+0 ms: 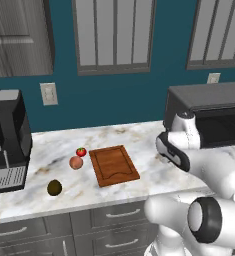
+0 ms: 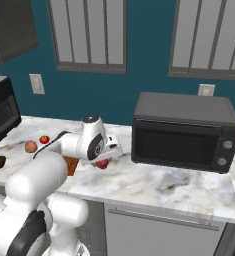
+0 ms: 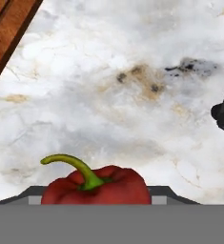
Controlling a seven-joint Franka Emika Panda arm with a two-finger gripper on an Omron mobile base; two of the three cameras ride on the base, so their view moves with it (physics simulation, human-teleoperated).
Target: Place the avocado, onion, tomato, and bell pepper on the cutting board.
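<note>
bell pepper (image 3: 96,186) near cutting board (image 3: 6,28) edge, bare counter (image 3: 132,95) between

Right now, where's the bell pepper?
The pepper sits low in the hand view, at the claw, over marble counter. In the right base view it shows red beside the board, left of the microwave.

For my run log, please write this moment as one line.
board: cutting board bare | on counter: tomato, onion, avocado | bell pepper at gripper, grip unclear
</note>
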